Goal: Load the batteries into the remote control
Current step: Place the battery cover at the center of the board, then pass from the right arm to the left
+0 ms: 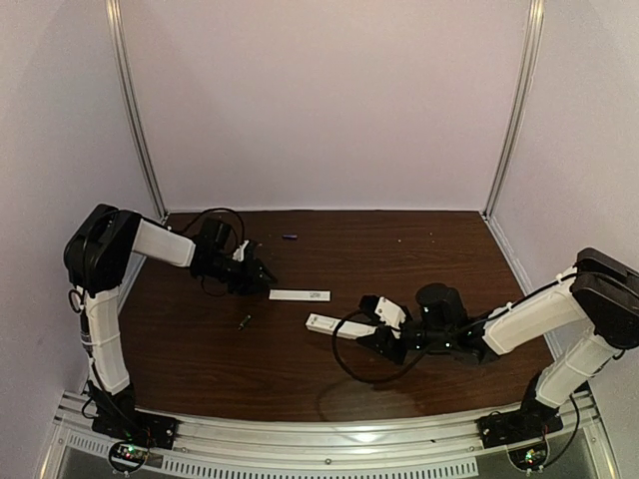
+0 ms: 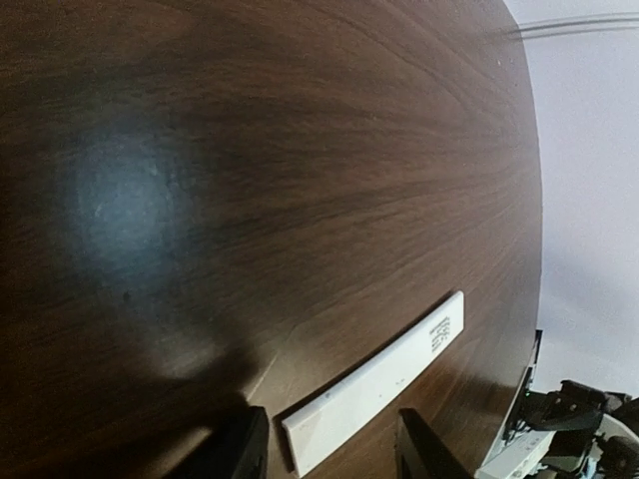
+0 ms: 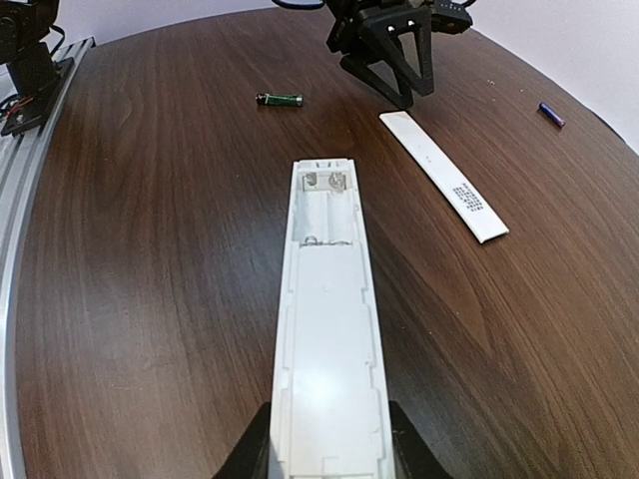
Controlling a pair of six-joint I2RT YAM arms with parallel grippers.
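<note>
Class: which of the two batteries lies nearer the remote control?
The green battery, just off the remote control's open end; the bluish-purple battery lies beyond the white strip.

A battery lies left of the remote control, cover behind

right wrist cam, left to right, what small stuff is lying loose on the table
green battery → white strip → bluish-purple battery; the remote control overlaps the green battery sideways, so it is left out
</note>
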